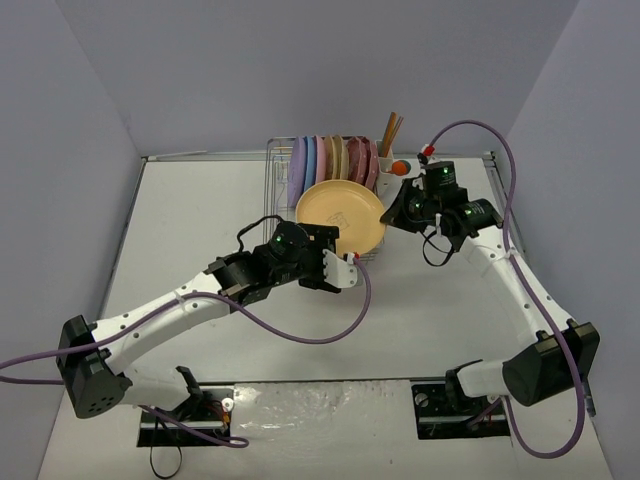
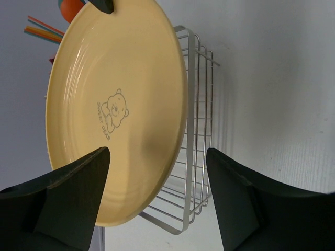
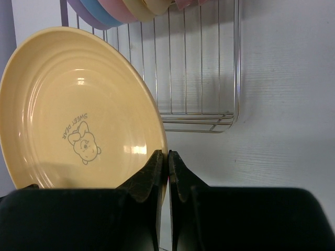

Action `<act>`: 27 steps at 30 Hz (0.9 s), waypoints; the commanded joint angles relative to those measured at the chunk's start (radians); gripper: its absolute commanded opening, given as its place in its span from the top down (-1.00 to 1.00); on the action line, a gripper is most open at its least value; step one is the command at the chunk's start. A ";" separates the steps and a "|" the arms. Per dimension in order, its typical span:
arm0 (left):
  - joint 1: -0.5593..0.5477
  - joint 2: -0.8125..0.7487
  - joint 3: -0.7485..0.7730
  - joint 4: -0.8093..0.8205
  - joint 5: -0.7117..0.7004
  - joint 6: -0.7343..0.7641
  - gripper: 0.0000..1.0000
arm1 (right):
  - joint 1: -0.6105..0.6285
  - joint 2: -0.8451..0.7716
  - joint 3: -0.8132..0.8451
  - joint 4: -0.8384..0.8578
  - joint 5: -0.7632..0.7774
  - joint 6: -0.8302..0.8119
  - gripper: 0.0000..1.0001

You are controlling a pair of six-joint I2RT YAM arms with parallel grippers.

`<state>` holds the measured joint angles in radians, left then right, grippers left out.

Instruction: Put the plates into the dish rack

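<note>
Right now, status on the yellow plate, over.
Left gripper open, astride yellow plate. Right gripper shut, tip at its rim. Plate tilted at dish rack front. Nothing in the way.

- Left wrist view: yellow plate (image 2: 115, 104) cut off at 12 o'clock, its 7 o'clock rim behind a finger (image 2: 68, 193).
- Right wrist view: racked plates (image 3: 118, 10) cropped at 12 o'clock (only rims show).

The left arm (image 1: 170, 312) and right arm (image 1: 515, 285) stretch forward and inward; the left claw (image 2: 157, 151) gapes wide, the right claw (image 3: 168, 154) is pinched tight.
</note>
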<state>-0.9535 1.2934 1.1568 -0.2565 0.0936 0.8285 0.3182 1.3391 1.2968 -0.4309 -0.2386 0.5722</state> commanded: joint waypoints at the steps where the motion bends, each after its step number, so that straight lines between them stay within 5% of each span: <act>1: 0.005 0.001 0.070 -0.017 0.064 0.023 -0.33 | 0.019 0.005 0.013 0.046 -0.026 -0.013 1.00; 7: 0.021 0.017 0.086 -0.038 0.095 0.014 0.18 | 0.032 0.015 0.018 0.041 -0.016 -0.018 1.00; 15: 0.030 0.043 0.104 -0.083 0.107 0.032 0.43 | 0.049 0.028 0.019 0.035 -0.008 -0.023 1.00; 17: 0.030 0.046 0.107 -0.090 0.122 0.034 0.70 | 0.050 0.030 0.019 0.034 -0.005 -0.025 1.00; 25: 0.029 0.027 0.089 -0.090 0.125 0.036 1.00 | 0.055 0.038 0.027 0.033 -0.012 -0.022 1.00; 27: 0.029 0.018 0.082 -0.089 0.126 0.040 1.00 | 0.055 0.038 0.027 0.032 -0.016 -0.021 0.83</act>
<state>-0.9356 1.3540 1.1965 -0.3788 0.2094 0.8632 0.3618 1.3827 1.2964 -0.4323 -0.2328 0.5515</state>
